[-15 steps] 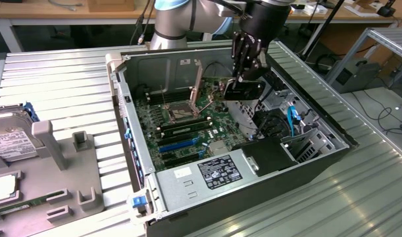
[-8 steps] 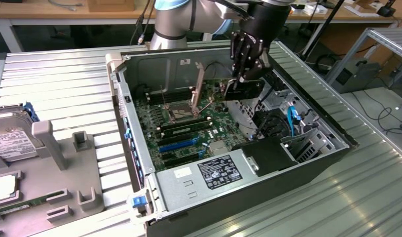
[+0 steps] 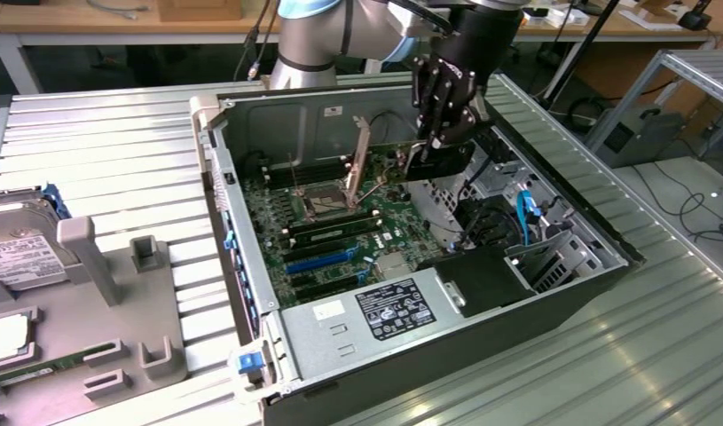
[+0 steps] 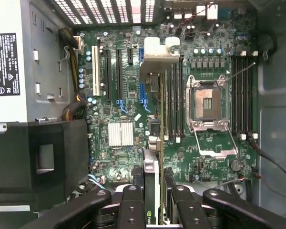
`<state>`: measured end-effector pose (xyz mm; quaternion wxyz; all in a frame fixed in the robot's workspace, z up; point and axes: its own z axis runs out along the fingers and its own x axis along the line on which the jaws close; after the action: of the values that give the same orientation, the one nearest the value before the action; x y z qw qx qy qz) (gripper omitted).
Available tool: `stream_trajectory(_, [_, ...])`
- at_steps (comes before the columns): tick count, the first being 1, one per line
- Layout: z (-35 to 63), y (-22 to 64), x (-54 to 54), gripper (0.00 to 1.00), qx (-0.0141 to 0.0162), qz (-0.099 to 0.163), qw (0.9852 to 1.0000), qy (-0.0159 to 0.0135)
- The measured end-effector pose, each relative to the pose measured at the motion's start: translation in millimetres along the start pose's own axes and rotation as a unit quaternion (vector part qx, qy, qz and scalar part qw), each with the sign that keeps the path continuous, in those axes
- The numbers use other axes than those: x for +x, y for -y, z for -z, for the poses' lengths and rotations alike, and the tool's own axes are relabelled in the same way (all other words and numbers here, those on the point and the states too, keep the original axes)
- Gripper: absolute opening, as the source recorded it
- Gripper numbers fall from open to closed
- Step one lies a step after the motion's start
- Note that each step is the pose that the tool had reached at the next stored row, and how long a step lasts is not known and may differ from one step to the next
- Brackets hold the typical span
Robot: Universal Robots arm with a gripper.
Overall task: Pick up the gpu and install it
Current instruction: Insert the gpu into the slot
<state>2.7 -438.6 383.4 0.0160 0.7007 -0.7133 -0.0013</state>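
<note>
The pincer (image 3: 439,135) grips the gpu (image 3: 438,161) edge-down above the motherboard (image 4: 128,133). The card's long axis runs parallel to the expansion slots (image 4: 107,71), just beside the blue-latched one.

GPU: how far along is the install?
Done: the flat black graphics card with the silver bracket is picked up, clamped in the fingers. In hand: it hangs above the green motherboard inside the open grey computer case. Left: it is not yet seated, and the long black slots stand bare.
</note>
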Motion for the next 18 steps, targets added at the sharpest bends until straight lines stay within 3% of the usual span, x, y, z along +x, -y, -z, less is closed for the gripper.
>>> stream_trajectory(12, [0.0, 0.0, 0.0, 0.27, 0.001, 0.05, 0.9987, -0.0012])
stream_trajectory(18, [0.0, 0.0, 0.0, 0.27, 0.0017, 0.083, 0.9965, -0.0021])
